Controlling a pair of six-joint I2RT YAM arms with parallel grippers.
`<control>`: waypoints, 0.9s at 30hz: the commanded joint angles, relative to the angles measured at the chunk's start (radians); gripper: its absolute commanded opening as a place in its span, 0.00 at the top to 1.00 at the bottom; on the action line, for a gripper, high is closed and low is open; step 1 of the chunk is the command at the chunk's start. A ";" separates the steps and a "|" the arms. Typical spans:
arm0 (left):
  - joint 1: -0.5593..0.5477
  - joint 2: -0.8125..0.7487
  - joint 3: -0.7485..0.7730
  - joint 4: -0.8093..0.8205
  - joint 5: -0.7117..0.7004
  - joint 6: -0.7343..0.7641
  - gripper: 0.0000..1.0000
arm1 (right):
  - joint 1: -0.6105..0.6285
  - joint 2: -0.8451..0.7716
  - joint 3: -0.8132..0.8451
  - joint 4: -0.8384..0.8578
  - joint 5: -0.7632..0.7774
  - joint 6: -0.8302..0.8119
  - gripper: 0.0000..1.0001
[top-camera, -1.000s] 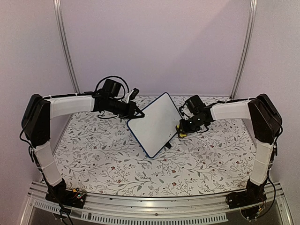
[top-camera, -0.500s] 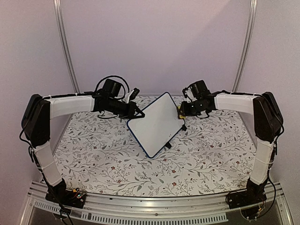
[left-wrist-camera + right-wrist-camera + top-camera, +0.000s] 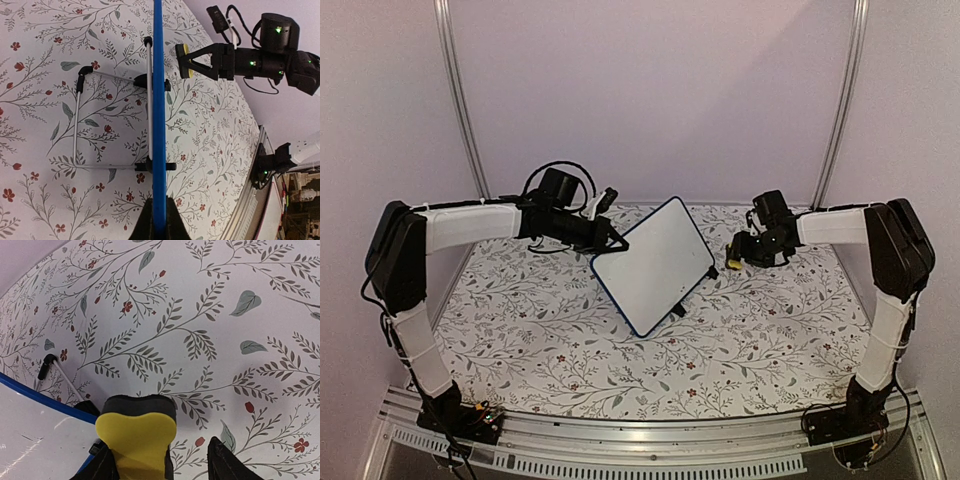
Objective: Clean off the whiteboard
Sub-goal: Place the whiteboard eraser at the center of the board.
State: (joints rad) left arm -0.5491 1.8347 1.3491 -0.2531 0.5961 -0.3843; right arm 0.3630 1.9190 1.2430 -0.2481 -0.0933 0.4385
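Note:
The whiteboard (image 3: pixel 655 265) stands tilted at mid-table, and its white face shows no writing in the top view. My left gripper (image 3: pixel 611 241) is shut on its upper left edge. In the left wrist view the blue frame edge (image 3: pixel 158 125) runs up from between my fingers (image 3: pixel 145 227). My right gripper (image 3: pixel 736 254) hovers just right of the board, apart from it, jaws open. The yellow sponge eraser (image 3: pixel 136 440) leans against the left finger (image 3: pixel 100 467). A gap separates it from the right finger (image 3: pixel 225 465). The board's corner (image 3: pixel 30 440) shows at lower left.
The board's wire stand (image 3: pixel 77 125) and black feet (image 3: pixel 156 166) rest on the floral tablecloth (image 3: pixel 550 340). Metal uprights (image 3: pixel 460 100) and white walls enclose the back and sides. The aluminium rail (image 3: pixel 640 440) runs along the near edge.
My right arm swung from the board's right edge up and then out to the right, carrying the eraser, and its jaws have opened. The left arm and the board have not moved.

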 commanded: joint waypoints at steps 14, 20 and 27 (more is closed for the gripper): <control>-0.020 -0.014 -0.013 -0.030 0.004 0.039 1.00 | 0.000 0.075 0.017 0.104 -0.003 0.146 0.39; -0.019 -0.007 -0.013 -0.030 0.003 0.041 1.00 | 0.002 0.121 0.048 0.105 0.002 0.167 0.39; -0.019 0.003 -0.013 -0.029 0.006 0.038 1.00 | 0.009 0.135 0.069 0.120 -0.028 0.176 0.39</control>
State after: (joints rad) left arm -0.5491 1.8347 1.3491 -0.2531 0.5972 -0.3817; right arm 0.3653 2.0342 1.2705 -0.1566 -0.1104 0.5964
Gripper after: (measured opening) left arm 0.027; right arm 0.608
